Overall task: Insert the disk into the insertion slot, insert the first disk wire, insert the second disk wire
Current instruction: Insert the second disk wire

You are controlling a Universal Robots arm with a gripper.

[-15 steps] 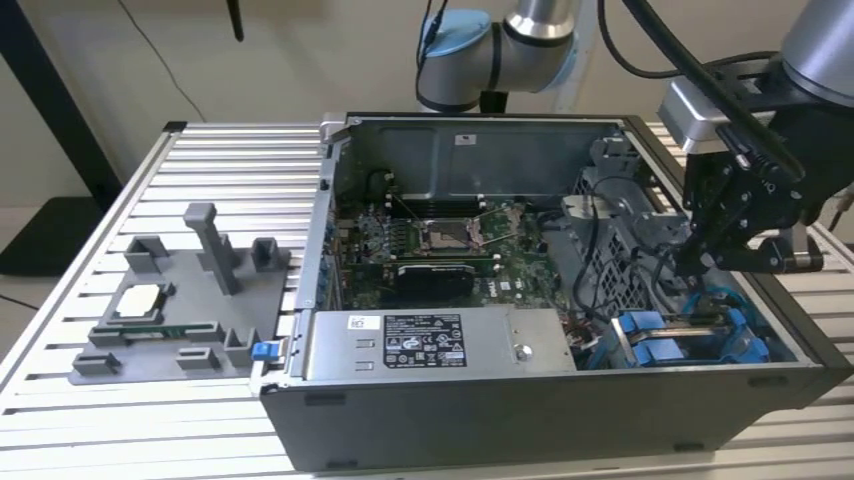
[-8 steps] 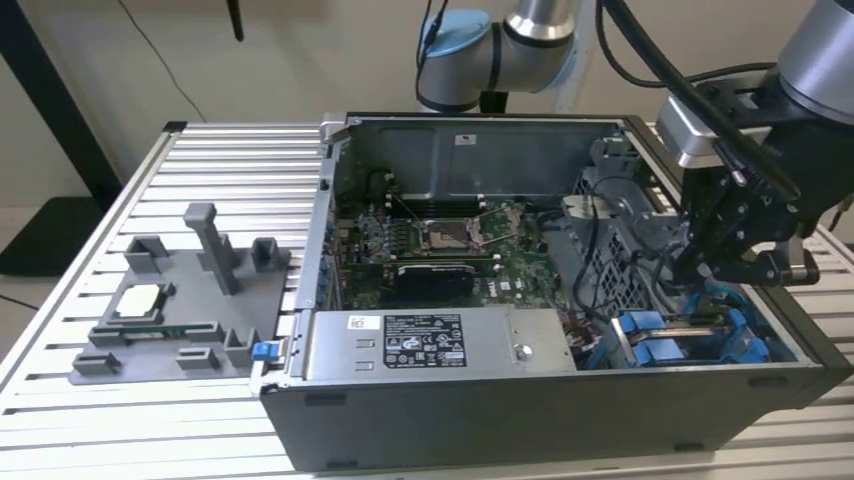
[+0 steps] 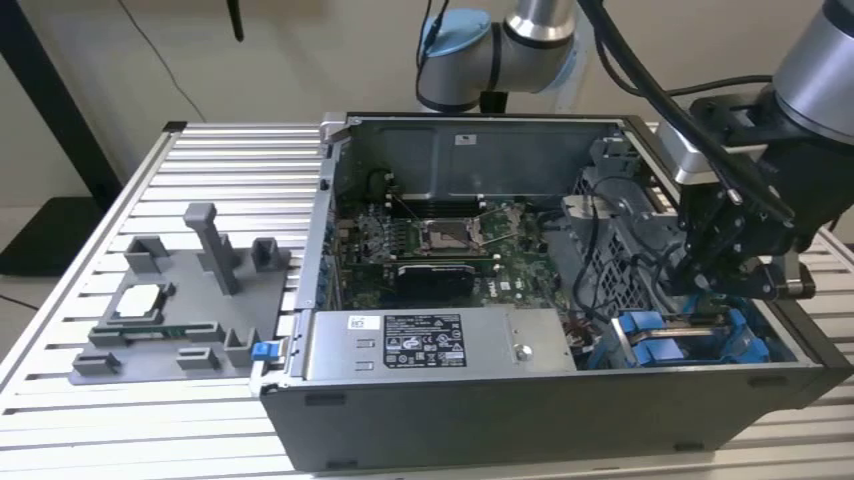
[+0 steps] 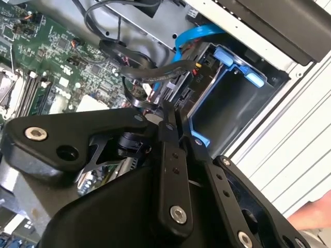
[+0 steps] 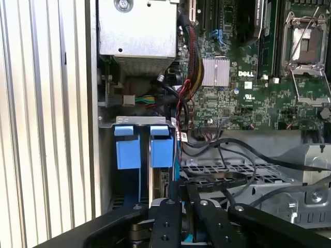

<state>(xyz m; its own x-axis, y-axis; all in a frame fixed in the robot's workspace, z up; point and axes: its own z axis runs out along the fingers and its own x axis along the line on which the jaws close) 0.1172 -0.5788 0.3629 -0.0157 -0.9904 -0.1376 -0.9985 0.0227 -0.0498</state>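
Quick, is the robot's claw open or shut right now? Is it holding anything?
Gripper: fingers pressed together, shut on a black cable right by the blue disk carrier.

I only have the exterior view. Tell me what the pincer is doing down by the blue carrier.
Observer: In the second wrist view the pincer is shut, with the end of a black wire pinched at its tips.
Operator: Confirm the disk is in.
Observer: In the first wrist view the disk carrier sits inside the insertion slot, its two blue tabs side by side at the mouth.
Operator: Report any other cable near it.
Observer: A blue cable curves down along the slot, just beyond the pincer's tips, in the second wrist view.
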